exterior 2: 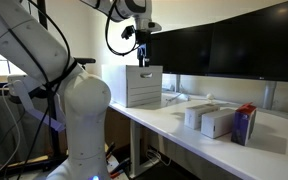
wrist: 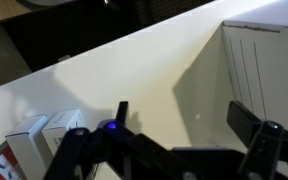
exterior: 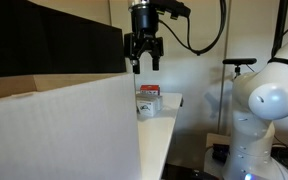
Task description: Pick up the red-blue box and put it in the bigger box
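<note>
Your gripper (exterior: pixel 145 62) hangs at the upper middle of the frame in an exterior view. Its two dark fingers are spread wide apart and there is nothing between them. It touches nothing.

The red-blue box (exterior 2: pixel 245 125) stands on the white table (exterior 2: pixel 174 125) at the lower right of the frame in an exterior view, just beside two small white boxes (exterior 2: pixel 206 119), which lie to its left in the picture. It is well apart from the gripper. In the wrist view, only a red sliver of it (wrist: pixel 2 166) shows in the lower left corner, next to the white boxes.

The bigger box (exterior: pixel 59 130) fills the lower left of an exterior view, with its open top facing up. In both exterior views it sits below the gripper in the picture. In the wrist view, its pale outer wall (wrist: pixel 256 65) takes up the upper right of the frame.

Dark monitors (exterior 2: pixel 234 45) line the wall behind the table.
</note>
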`<state>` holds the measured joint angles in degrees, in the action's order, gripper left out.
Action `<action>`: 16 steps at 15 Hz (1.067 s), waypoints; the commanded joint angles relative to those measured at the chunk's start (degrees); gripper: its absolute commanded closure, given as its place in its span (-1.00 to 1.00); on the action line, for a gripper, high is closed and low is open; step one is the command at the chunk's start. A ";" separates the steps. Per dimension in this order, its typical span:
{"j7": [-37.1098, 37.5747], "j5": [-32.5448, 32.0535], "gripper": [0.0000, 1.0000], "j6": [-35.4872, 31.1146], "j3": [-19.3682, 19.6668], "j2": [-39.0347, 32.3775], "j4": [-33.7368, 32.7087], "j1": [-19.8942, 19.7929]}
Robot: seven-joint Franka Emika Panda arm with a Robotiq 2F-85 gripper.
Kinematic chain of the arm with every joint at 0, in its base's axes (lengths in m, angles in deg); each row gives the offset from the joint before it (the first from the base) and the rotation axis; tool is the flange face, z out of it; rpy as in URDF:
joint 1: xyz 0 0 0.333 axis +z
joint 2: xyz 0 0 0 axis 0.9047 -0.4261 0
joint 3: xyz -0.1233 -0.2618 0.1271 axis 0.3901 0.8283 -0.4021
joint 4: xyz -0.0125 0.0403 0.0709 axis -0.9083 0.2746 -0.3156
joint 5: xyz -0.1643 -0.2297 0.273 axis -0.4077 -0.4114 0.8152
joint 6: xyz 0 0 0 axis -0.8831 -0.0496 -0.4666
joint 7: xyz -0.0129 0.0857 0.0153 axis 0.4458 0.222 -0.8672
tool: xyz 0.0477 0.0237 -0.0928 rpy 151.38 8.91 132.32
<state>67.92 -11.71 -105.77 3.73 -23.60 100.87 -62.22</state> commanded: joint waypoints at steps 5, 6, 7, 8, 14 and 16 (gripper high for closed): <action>-0.84 -1.99 -1.00 0.87 -0.05 0.38 -0.86 -0.33; -0.43 -2.17 -1.00 1.54 -0.04 0.32 -1.38 -0.51; -0.90 -2.66 -1.00 1.24 0.11 0.87 -1.63 -0.45; -0.69 -3.23 -1.00 1.32 0.10 0.89 -1.96 -0.72; -2.17 -6.85 -1.00 0.20 2.60 1.83 -3.80 -2.24; -3.57 -8.24 -1.00 -0.43 4.24 1.77 -4.74 -2.94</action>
<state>67.15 -18.09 -105.82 6.24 -22.16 97.32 -63.76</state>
